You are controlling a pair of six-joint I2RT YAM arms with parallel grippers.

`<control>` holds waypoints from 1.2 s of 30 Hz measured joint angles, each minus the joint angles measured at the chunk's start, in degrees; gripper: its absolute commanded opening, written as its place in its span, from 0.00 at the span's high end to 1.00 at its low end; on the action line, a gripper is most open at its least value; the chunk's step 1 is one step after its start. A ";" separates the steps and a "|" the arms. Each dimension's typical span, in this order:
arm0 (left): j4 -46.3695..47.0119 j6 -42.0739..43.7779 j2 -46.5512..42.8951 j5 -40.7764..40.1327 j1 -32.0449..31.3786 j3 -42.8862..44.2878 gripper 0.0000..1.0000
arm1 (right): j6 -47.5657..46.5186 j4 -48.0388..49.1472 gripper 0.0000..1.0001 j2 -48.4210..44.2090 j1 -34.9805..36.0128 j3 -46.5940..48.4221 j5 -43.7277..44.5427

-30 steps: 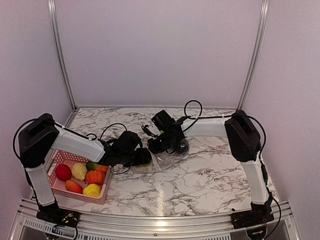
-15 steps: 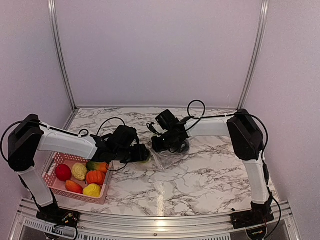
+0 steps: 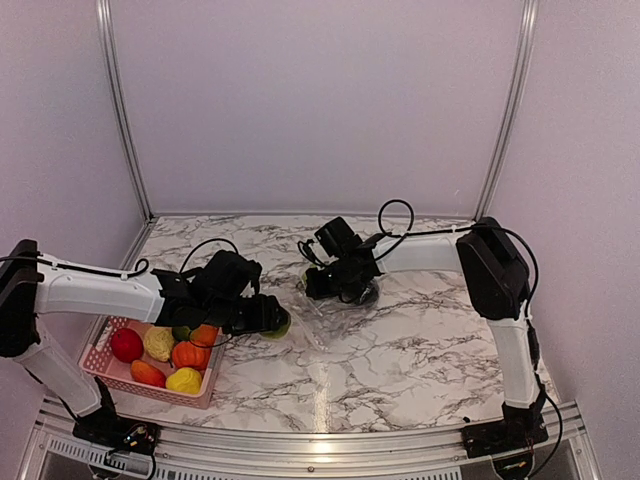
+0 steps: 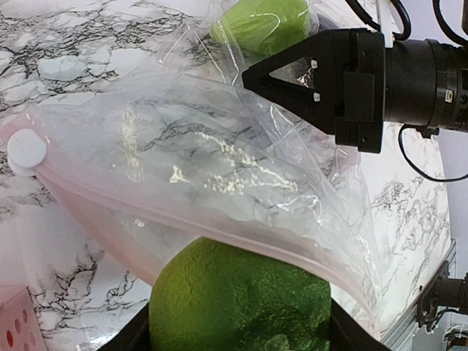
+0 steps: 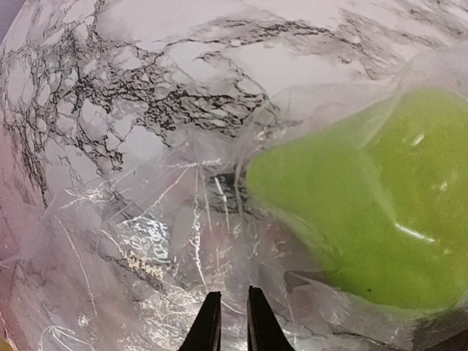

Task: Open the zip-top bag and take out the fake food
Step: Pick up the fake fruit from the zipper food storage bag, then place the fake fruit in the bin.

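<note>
The zip-top bag (image 4: pixel 183 161) lies flat and crinkled on the marble, its pink zip strip (image 4: pixel 110 197) facing my left gripper. My left gripper (image 4: pixel 241 340) is shut on a round, rough green fake fruit (image 4: pixel 241 292), held just outside the bag's mouth. In the top view that gripper (image 3: pixel 270 319) hovers just right of the pink basket. My right gripper (image 5: pixel 228 322) is pinched on the bag's clear film, fingers nearly touching. A smooth light-green piece (image 5: pixel 365 205) stays inside the bag, right of those fingers. From above, the right gripper (image 3: pixel 312 287) sits at the bag's far edge (image 3: pixel 330 318).
A pink mesh basket (image 3: pixel 140 392) at the near left holds a red apple (image 3: pixel 126 344), an orange pumpkin (image 3: pixel 190 354), a yellow piece (image 3: pixel 184 380) and other fake food. Black cables loop above both wrists. Metal frame posts stand at the back corners.
The left arm has swung up and left, drawing its gripper and the green fruit slightly away from the bag toward the basket. The right gripper has barely moved.
</note>
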 measured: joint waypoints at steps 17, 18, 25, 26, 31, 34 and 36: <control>-20.44 -5.35 -20.33 -4.57 -0.04 -5.11 0.47 | -0.07 0.96 0.87 -0.98 -0.37 -0.61 0.17; -21.94 -6.27 -21.77 -5.46 -0.04 -5.20 0.47 | -0.07 1.05 0.87 -1.31 -0.37 -0.79 0.20; -31.69 -13.99 -30.77 -9.62 -0.02 -8.26 0.48 | -0.07 2.08 0.87 -3.87 -0.39 -1.99 0.17; -33.44 -15.37 -32.24 -10.25 -0.02 -9.03 0.47 | -0.07 2.47 0.87 -4.20 -0.39 -2.21 0.13; -40.68 -21.75 -39.10 -14.10 0.11 -11.54 0.47 | -0.07 3.69 0.87 -5.27 -0.39 -3.06 -0.13; -43.87 -25.62 -42.29 -17.38 0.70 -12.39 0.47 | -0.07 4.22 0.87 -5.40 -0.39 -3.23 -0.28; -45.29 -27.26 -43.56 -19.61 1.42 -12.55 0.45 | -0.07 4.33 0.87 -5.46 -0.39 -3.50 -0.37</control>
